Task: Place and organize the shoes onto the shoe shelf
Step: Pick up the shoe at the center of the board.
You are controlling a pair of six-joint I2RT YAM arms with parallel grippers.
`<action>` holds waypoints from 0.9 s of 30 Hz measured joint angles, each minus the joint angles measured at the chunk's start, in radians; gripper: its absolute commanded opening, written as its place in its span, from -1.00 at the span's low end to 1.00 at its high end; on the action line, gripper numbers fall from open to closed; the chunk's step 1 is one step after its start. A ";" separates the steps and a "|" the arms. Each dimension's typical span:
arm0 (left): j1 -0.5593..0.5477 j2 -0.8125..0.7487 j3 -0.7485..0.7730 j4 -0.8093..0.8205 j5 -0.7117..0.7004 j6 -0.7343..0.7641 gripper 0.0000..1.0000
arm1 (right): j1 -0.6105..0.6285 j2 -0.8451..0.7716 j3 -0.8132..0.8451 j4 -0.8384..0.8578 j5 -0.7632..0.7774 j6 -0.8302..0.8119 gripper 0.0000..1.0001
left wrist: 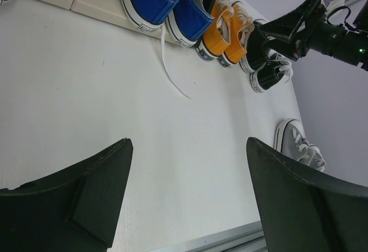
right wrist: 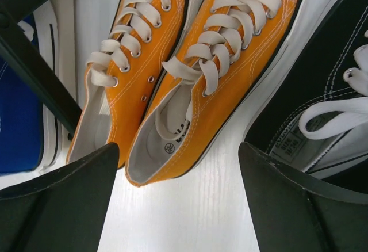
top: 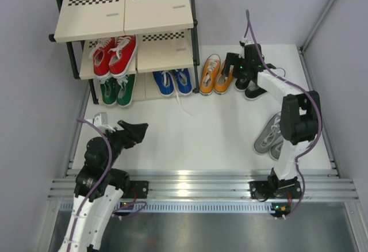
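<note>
— Shoes first: where is the orange pair (right wrist: 190,73) lying?
— On the table, just beside the shelf (top: 123,7), at its 3 o'clock. In the right wrist view it is running heels at 6, toes at 12, just ahead of the right gripper (right wrist: 178,151), whose fingers are standing wide apart and holding nothing.
— And the left gripper (left wrist: 190,142)?
— Also hanging wide and empty, well apart. The right arm is nearer.
— Anything hiding?
— Toes are running off frame, and the arm is covering part of the black pair (top: 253,93).
</note>
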 measured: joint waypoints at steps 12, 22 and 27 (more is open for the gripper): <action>0.000 0.014 0.000 -0.001 0.000 -0.006 0.71 | 0.038 0.103 0.010 -0.001 0.069 0.103 0.09; 0.000 0.020 0.000 0.001 0.016 -0.042 0.72 | 0.037 0.208 0.060 -0.040 0.130 0.134 -1.00; 0.000 0.032 -0.055 0.076 0.087 -0.114 0.73 | 0.030 0.124 -0.057 0.001 0.098 0.110 -1.00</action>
